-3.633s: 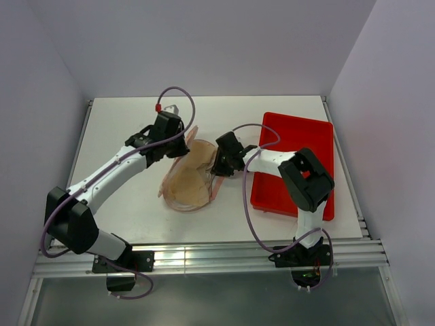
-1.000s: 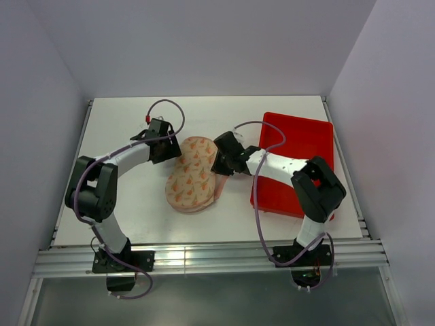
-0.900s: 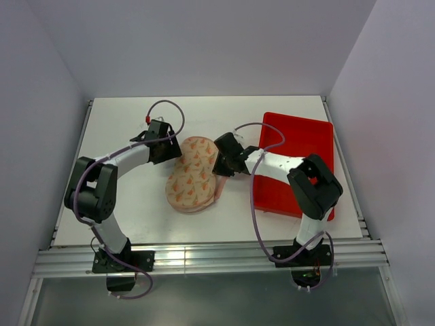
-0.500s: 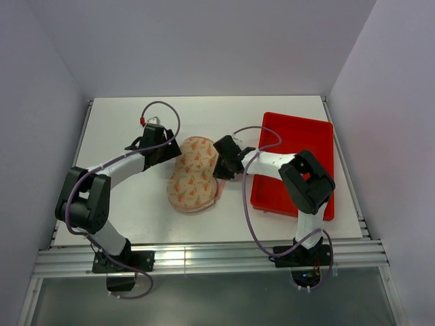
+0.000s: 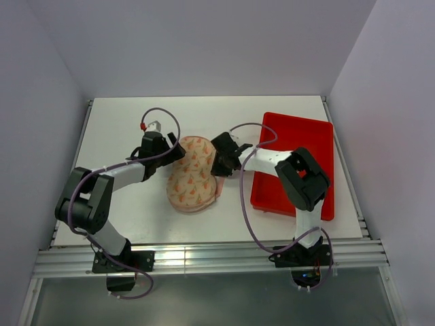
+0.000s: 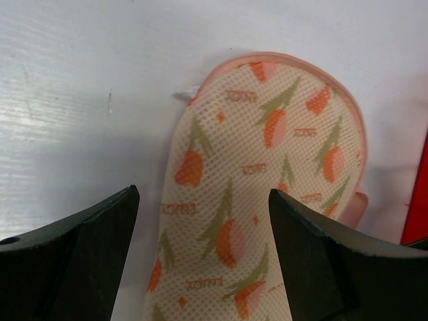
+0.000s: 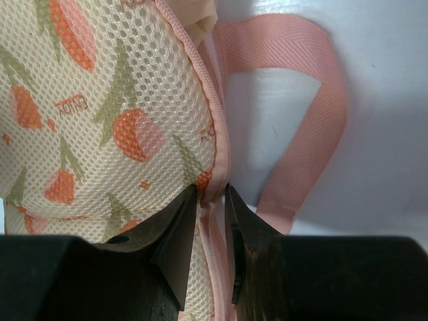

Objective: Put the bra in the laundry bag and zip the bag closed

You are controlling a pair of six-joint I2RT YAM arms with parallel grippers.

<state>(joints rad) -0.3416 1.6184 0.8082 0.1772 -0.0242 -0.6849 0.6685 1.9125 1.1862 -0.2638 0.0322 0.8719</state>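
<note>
Left gripper [image 6: 202,199] stands spread wide at the bag's [image 5: 194,178] upper lobe, gripping nothing. Lid down, the bag lies on the table [image 5: 136,122] between both grippers, left of the tray [image 5: 312,132]. Right gripper [image 7: 210,192] pinches its zipper edge beside the loop [image 7: 314,87].

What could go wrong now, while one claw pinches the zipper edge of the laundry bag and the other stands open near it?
1. The right claw grips only the thin zipper edge of the laundry bag, and the left claw is open, holding nothing; a pull may drag the whole bag instead of closing it.
2. Pale beige fabric, probably the bra, shows beside the zipper edge in the right wrist view; it may catch in the zipper.
</note>
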